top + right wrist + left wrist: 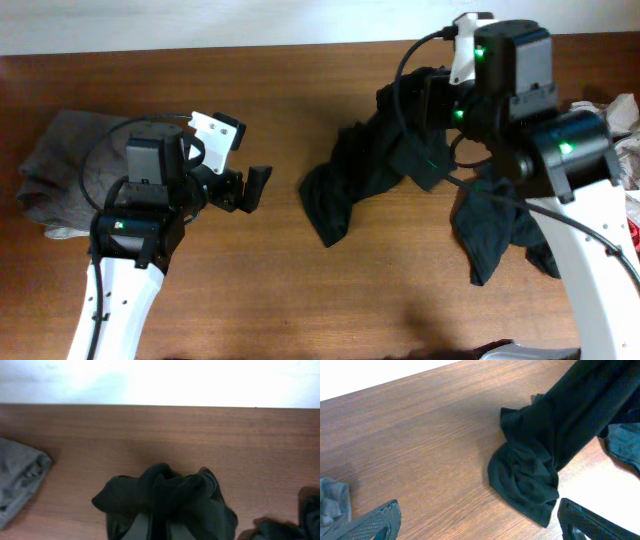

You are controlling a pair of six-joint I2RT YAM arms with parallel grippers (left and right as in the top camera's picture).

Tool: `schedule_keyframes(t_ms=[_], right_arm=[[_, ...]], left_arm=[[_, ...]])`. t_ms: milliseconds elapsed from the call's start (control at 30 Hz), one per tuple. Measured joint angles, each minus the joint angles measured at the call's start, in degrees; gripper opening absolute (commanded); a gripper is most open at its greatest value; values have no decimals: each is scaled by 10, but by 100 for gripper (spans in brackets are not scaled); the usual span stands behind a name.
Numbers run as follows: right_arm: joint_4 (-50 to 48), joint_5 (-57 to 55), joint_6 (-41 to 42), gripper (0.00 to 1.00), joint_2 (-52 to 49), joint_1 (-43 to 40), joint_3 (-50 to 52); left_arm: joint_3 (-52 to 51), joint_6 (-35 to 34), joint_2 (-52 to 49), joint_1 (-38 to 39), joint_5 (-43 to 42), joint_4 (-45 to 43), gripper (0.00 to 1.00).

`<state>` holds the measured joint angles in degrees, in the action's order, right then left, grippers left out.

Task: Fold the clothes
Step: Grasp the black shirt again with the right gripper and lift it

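The wooden table [300, 300] lies under both arms. The largest cloth on it is the black garment [345, 185], a crumpled, twisted length. One end bunches up at the right gripper [154, 526], whose jaws are clamped on a raised fold of it. In the right wrist view the dark cloth [165, 495] humps over the fingers and hides their tips. From that grip the garment trails away towards the left gripper [480, 532] and ends in a rumpled lobe [530, 475] lying flat just ahead of it, apart from both fingers. Another dark garment lies beneath the right arm. A grey garment [70, 150] lies flattened behind and outboard of the left gripper, partly under that arm. Light crumpled garments [625, 130] sit at the table edge outboard of the right arm. The left gripper's jaws are spread wide and hold nothing.
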<state>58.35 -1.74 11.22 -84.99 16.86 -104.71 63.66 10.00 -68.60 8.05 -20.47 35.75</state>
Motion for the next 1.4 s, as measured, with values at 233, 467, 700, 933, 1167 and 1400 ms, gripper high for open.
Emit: schedule_keyframes(t_ms=[233,467,700,933,1167,1400], right_arm=[[5,2,-20,4,-3,0,-20],[5,-11,-20,4,-2,0,-82],[7,-37,-38,4,4,0,-205],[27,-177,-66,4,35,-1,-281],[64,-304,-69,5,5,-39,-283],[139,-264,-5,4,-33,-43,-282]], left_arm=[[0,0,0,0,-41,0,100],[0,0,0,0,-53,0,100],[0,0,0,0,-51,-6,100],[0,0,0,0,-50,-6,100],[0,0,0,0,-50,-6,100],[0,0,0,0,-50,-6,100]])
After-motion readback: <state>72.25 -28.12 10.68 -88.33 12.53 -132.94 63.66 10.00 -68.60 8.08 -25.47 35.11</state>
